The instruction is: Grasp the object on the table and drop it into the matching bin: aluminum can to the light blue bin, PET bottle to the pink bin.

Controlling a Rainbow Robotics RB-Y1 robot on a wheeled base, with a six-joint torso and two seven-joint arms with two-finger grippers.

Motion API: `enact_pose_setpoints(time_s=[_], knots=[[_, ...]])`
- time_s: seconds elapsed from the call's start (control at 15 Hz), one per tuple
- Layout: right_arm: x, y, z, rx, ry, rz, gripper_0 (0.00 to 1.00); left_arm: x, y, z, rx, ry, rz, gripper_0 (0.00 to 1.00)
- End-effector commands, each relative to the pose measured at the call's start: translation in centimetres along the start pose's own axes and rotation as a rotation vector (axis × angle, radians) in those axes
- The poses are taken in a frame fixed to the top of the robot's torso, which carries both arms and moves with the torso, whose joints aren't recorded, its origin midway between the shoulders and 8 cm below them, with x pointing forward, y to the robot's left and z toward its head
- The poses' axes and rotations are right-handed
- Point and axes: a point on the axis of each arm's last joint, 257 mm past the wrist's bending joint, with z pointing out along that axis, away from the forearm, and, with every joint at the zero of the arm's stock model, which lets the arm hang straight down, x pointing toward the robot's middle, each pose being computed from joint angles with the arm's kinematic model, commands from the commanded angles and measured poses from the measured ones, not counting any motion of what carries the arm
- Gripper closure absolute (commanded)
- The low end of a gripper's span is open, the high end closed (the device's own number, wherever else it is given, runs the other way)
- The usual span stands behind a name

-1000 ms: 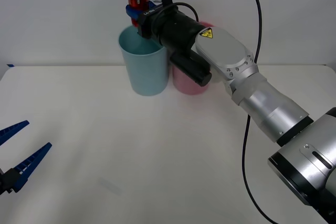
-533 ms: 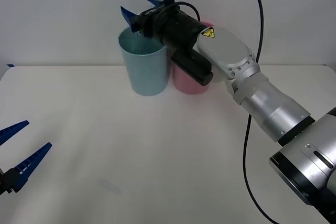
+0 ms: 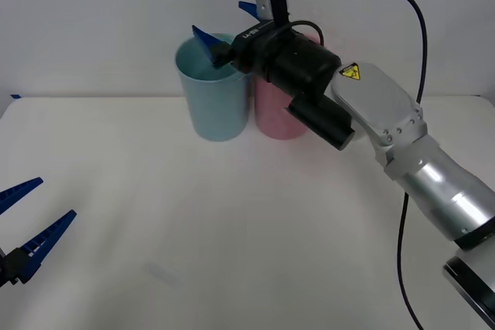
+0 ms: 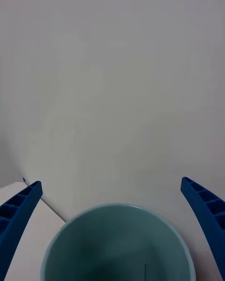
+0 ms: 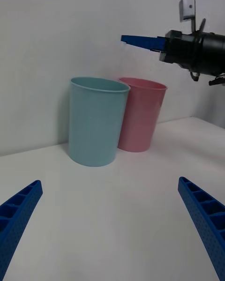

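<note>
Right tool (image 3: 227,22) is spread wide and empty right above the light blue bin (image 3: 212,90), so the drop looks done and next it just needs pulling clear.

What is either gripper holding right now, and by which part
Nothing is held. The right gripper hangs open above the light blue bin, fingers apart and empty. The left gripper sits open and empty well above the table.

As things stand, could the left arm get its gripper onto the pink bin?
Probably not easily. The left gripper sits open, well above the table's near left edge; the light blue bin and the right gripper above it stand before the pink bin.
</note>
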Motion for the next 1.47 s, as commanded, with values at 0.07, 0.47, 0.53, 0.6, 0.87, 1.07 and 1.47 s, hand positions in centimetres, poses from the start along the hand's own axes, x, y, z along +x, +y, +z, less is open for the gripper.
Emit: enact_pose_setpoints(time_s=[0.07,0.47,0.53,0.6,0.87,1.07,1.47], knots=[[0.4,0.3,-3.9,-0.036,0.001,-0.005,0.00,0.0,0.0,0.0,0.000,0.000,0.000,0.00],[3.2,-0.3,-14.0,-0.065,0.064,0.023,0.00,0.0,0.0,0.0,0.000,0.000,0.000,0.00],[3.6,-0.6,-15.3,-0.075,0.075,0.022,0.00,0.0,0.0,0.0,0.000,0.000,0.000,0.00],[4.2,-1.1,-16.9,-0.082,0.088,0.021,0.00,0.0,0.0,0.0,0.000,0.000,0.000,0.00],[6.9,-3.6,-23.6,-0.060,0.143,0.033,0.00,0.0,0.0,0.0,0.000,0.000,0.000,0.00],[9.0,-5.4,-29.3,-0.018,0.195,0.015,0.00,0.0,0.0,0.0,0.000,0.000,0.000,0.00],[12.1,-9.3,-40.3,0.080,0.264,-0.009,0.00,0.0,0.0,0.0,0.000,0.000,0.000,0.00]])
